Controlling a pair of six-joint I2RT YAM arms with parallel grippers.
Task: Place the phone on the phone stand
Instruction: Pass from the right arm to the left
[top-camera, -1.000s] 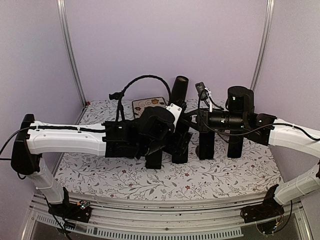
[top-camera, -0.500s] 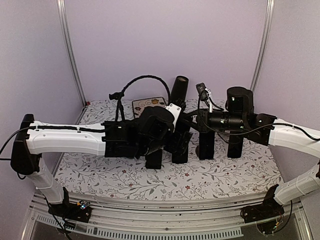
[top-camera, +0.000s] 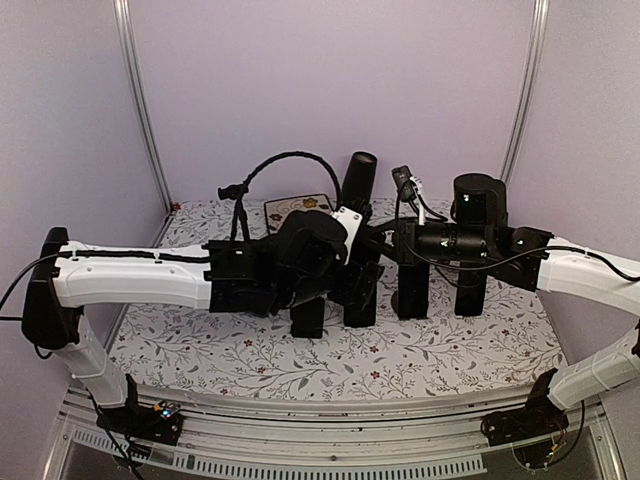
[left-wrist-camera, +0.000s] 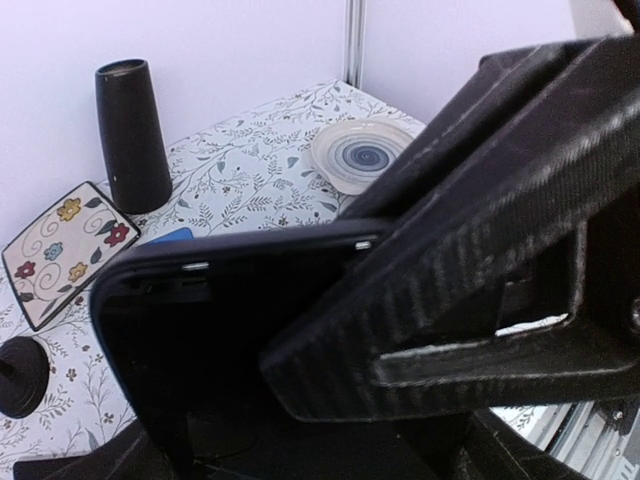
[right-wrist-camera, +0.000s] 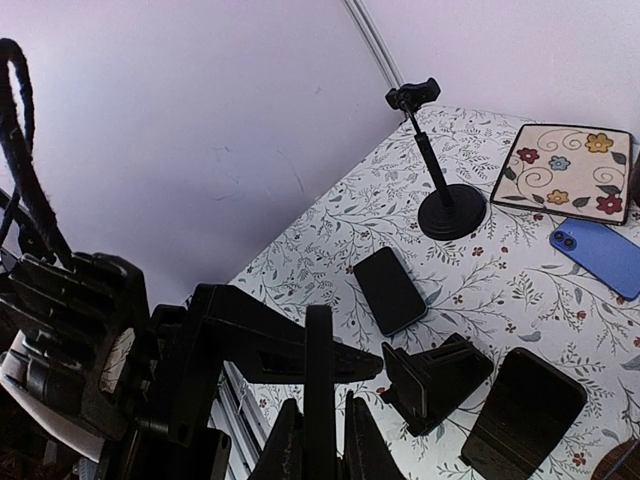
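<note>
A black phone (left-wrist-camera: 190, 340) is held in the air between both arms, above the middle of the table. My left gripper (left-wrist-camera: 285, 375) is closing on it, one finger (left-wrist-camera: 470, 250) lying across its face. In the right wrist view the phone (right-wrist-camera: 318, 350) shows edge-on, and my right gripper (right-wrist-camera: 320, 425) is shut on its lower end. The two grippers meet at the centre in the top view, the left (top-camera: 345, 262) and the right (top-camera: 385, 240). A black wedge-shaped phone stand (right-wrist-camera: 438, 385) sits on the floral table below, empty.
A second black phone (right-wrist-camera: 390, 288) and a blue phone (right-wrist-camera: 597, 255) lie flat. A gooseneck holder with a round base (right-wrist-camera: 450, 212), a floral tile (right-wrist-camera: 565, 170), a black cylinder (left-wrist-camera: 130, 135) and a bowl (left-wrist-camera: 365, 155) stand behind. A black slab (right-wrist-camera: 525, 410) stands beside the stand.
Almost nothing. The right wrist has shifted very slightly; both grippers stay at the phone at the same place.
</note>
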